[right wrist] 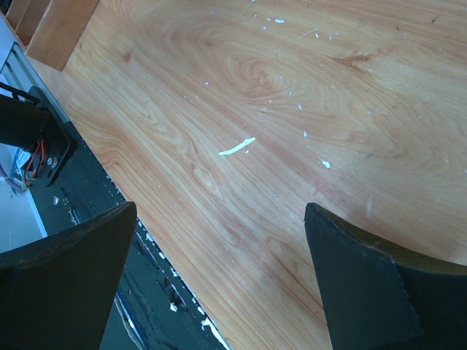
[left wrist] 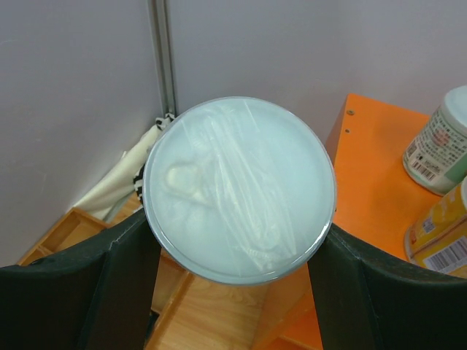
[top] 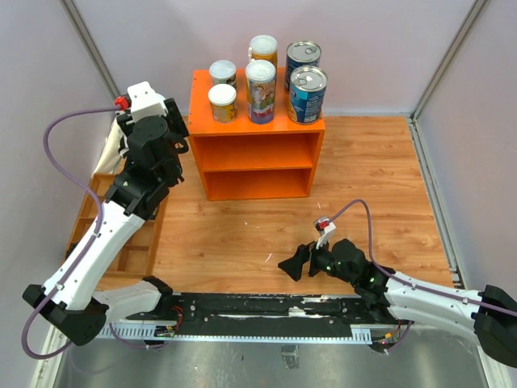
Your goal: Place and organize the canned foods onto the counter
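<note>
Several cans stand on top of the orange counter: two small white-lidded ones, two tall slim ones and two blue ones with silver tops. My left gripper is raised just left of the counter's top. In the left wrist view it is shut on a small can with a white lid; the counter's top lies to the right with two cans on it. The held can is hidden in the top view. My right gripper is open and empty, low over the table.
A low brown compartmented tray lies under my left arm and also shows in the left wrist view. A white cloth leans at the left wall. The black base rail runs along the near edge.
</note>
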Action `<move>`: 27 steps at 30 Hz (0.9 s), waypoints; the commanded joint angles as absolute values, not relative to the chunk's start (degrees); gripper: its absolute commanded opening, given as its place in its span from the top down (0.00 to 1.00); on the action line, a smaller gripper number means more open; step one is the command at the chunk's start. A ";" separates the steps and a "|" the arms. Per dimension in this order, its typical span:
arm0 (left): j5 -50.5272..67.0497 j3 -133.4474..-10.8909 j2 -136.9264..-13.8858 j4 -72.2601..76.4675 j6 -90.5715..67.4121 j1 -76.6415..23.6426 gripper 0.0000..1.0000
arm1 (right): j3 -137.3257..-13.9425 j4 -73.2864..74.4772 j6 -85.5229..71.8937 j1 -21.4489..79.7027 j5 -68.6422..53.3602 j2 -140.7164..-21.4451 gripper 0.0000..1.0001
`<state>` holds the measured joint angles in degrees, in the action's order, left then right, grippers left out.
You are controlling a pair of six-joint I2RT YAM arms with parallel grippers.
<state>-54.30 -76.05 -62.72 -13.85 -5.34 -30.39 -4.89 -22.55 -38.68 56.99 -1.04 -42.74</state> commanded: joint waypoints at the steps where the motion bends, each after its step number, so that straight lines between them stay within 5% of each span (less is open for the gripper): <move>1: -51.52 -80.91 -63.61 -7.88 -3.41 -30.04 1.00 | -5.68 -24.32 -38.72 56.52 -0.99 -42.96 0.01; 27: -34.39 -89.24 -72.26 -5.82 3.39 -27.72 1.00 | -5.94 -25.42 -37.91 56.49 -0.71 -45.39 0.01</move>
